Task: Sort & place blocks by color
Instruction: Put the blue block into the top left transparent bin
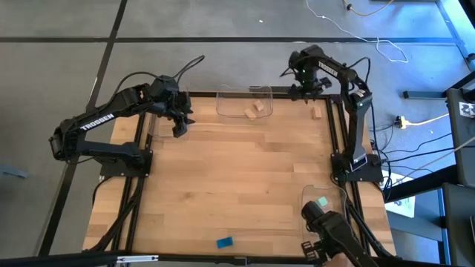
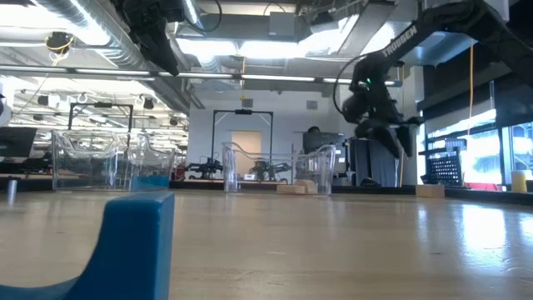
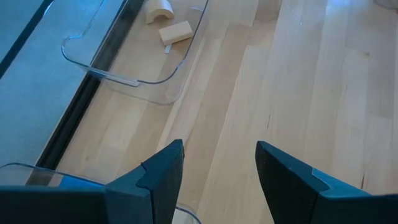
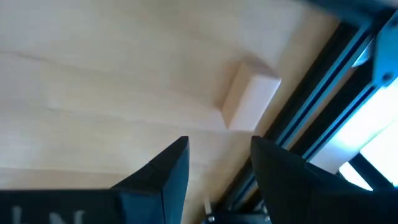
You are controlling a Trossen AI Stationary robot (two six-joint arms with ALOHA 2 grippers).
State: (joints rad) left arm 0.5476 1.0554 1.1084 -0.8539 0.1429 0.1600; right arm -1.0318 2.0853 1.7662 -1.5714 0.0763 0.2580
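A tan block (image 1: 317, 113) (image 4: 252, 93) lies flat on the table at the far right edge. My right gripper (image 1: 306, 87) (image 4: 217, 158) hovers open above it, a little toward the far side. Two more tan blocks (image 1: 257, 109) (image 3: 176, 31) rest in a clear tray (image 1: 223, 106) at the far middle. One blue block (image 1: 224, 242) (image 2: 125, 242) sits on the table by the near edge. A mint green block (image 1: 323, 202) lies in a clear tray (image 1: 304, 194) at the near right. My left gripper (image 1: 180, 124) (image 3: 221, 168) hangs open over the far left, touching nothing.
A third clear tray (image 2: 108, 162) with something blue inside stands at the far left, right beside my left gripper. A dark device (image 1: 330, 226) sits at the near right edge. Black frame rails (image 1: 338, 126) border the table's sides. Bare wood (image 1: 237, 178) fills the middle.
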